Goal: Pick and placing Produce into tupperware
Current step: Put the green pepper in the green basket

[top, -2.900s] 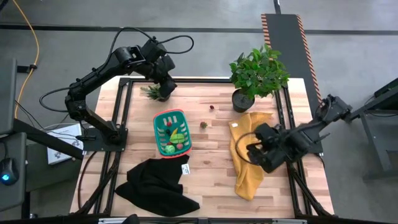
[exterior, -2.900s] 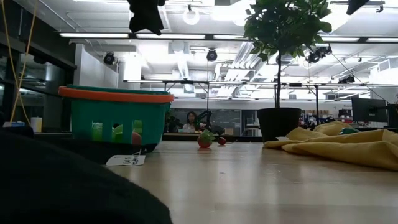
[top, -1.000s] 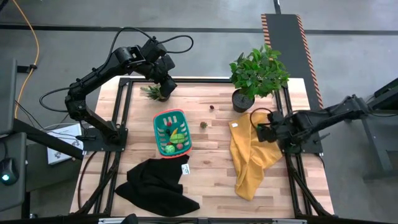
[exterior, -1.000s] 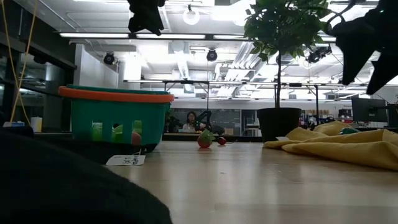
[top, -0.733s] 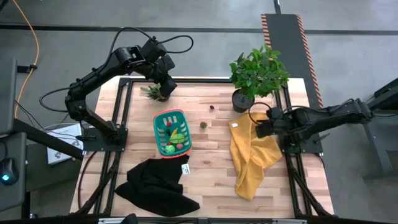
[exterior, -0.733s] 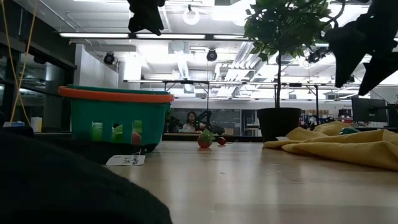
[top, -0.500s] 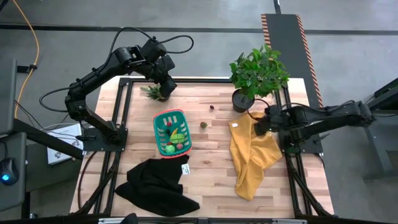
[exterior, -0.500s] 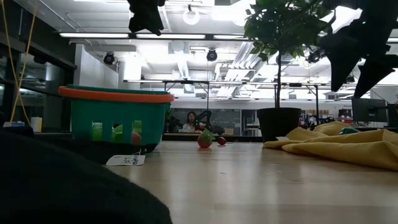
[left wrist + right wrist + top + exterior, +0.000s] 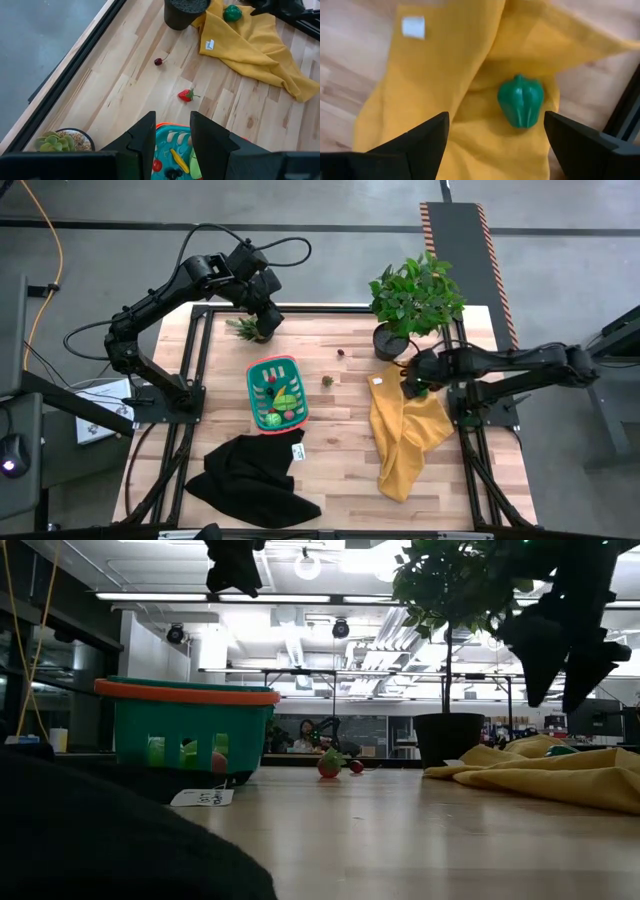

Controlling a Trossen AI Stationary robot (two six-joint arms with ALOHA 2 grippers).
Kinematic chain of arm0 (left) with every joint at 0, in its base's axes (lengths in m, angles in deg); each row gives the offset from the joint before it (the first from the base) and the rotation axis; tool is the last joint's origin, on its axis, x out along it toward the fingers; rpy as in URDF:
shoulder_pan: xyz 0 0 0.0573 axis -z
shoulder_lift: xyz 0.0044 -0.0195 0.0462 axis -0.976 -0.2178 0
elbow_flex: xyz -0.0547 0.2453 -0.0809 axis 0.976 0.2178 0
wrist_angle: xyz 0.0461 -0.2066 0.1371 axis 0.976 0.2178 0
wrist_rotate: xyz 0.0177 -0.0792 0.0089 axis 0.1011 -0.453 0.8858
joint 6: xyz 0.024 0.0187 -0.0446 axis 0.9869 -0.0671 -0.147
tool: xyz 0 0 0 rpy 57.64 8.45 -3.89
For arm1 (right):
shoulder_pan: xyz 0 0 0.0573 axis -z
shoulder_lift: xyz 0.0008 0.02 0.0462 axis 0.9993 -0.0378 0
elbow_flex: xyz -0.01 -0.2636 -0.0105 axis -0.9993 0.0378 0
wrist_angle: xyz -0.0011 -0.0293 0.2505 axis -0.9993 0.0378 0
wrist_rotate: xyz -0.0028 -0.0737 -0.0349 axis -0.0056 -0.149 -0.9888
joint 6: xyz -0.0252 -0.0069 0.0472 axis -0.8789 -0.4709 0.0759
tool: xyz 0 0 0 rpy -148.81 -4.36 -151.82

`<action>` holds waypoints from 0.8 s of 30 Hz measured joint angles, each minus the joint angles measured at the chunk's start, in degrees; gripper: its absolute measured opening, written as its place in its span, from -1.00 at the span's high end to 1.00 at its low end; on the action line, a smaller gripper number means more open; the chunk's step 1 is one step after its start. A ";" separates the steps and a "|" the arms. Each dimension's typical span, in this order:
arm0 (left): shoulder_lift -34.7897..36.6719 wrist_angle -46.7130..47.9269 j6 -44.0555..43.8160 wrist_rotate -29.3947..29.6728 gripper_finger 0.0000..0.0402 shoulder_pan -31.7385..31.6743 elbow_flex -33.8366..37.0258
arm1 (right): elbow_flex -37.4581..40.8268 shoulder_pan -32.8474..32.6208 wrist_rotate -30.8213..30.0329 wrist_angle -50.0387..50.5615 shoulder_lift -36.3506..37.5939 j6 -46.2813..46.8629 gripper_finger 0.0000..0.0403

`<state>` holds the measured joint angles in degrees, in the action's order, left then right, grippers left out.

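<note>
Desk (image 9: 330, 450): pale wooden slats in a dark frame.

Left arm reaches over the far left of the desk. Left hand (image 9: 262, 320) hangs above a small succulent pot (image 9: 243, 328); its fingers (image 9: 145, 137) stand partly apart with nothing between them.

Right arm comes in from the right edge. Right hand (image 9: 415, 375) is low over the far end of the yellow cloth (image 9: 405, 430), near side of the potted plant (image 9: 415, 298). Fingers (image 9: 427, 137) spread wide, empty.

Black cloth (image 9: 250, 470) bunched at the near left, a white tag at its far right corner.

Basket (image 9: 255, 395), teal with a red-pink rim, sits left of centre, just beyond the black cloth. Several toy pieces lie inside: green, yellow, red and dark.

Green toy pepper (image 9: 521, 102) lies on a fold of the yellow cloth, framed between the right hand's spread fingers in the wrist view, not touched.

Toy strawberry (image 9: 186, 94) on bare wood between the basket and the plant pot.

Toy cherry (image 9: 158, 61), smallest, farther back on the wood, apart from the strawberry.
</note>
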<state>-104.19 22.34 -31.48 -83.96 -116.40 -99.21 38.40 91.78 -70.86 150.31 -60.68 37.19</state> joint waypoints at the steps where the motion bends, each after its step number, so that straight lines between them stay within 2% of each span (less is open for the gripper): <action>1: 0.00 0.00 0.00 -0.01 0.45 0.01 0.00 | 0.00 0.54 1.27 0.07 -0.79 -0.17 -0.57; 6: 0.00 0.00 0.00 0.02 0.45 0.02 0.00 | 0.00 3.14 5.85 0.19 -5.21 -3.01 -0.57; 12: 0.00 0.00 0.00 0.00 0.45 0.01 0.00 | 0.00 4.34 8.37 1.30 -10.13 -5.44 -0.57; 24: 0.00 -0.01 1.36 0.94 0.45 0.00 0.00 | 0.00 5.16 7.19 1.00 -14.33 -7.10 -0.57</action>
<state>-104.19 22.33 -30.13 -83.02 -116.40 -99.21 38.41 96.94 -63.66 151.31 -75.01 30.09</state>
